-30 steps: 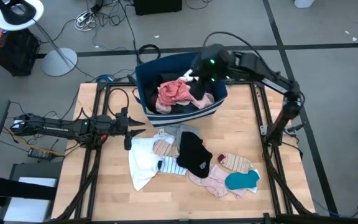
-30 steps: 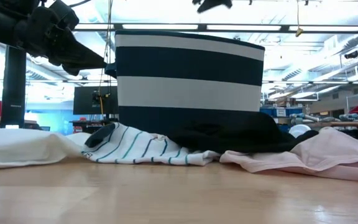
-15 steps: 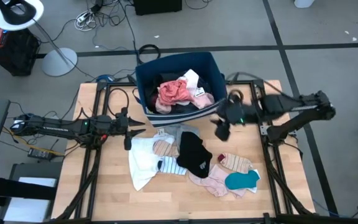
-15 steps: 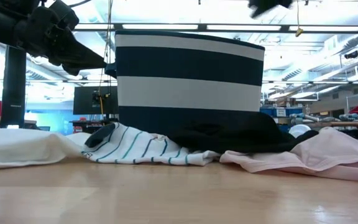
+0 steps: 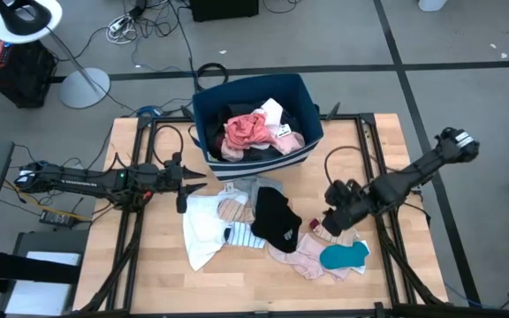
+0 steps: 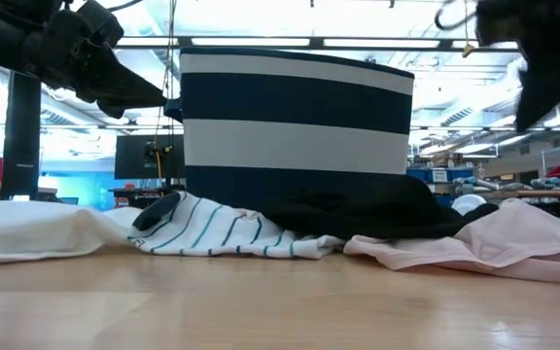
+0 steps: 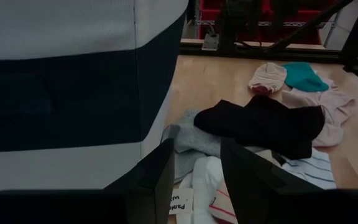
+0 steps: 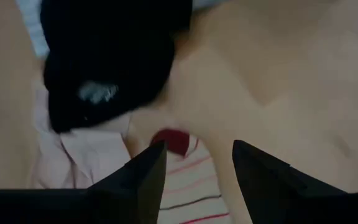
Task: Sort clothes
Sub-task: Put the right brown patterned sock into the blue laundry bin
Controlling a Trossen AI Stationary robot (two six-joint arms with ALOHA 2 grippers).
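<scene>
1. We see the bin (image 5: 256, 124) at the table's (image 5: 148, 274) far edge, partly filled with clothes.
2. More clothes (image 5: 272, 231) lie spread mid-table.
3. Our right gripper (image 5: 332, 221) hovers over them, jaws wide, empty.
4. Our left gripper (image 5: 182, 181) waits beside the bin, jaws apart.

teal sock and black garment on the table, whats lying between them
In the high view, pale pink clothing and a pink striped sock lie between the teal sock and the black garment. The right gripper hangs open there.
</scene>
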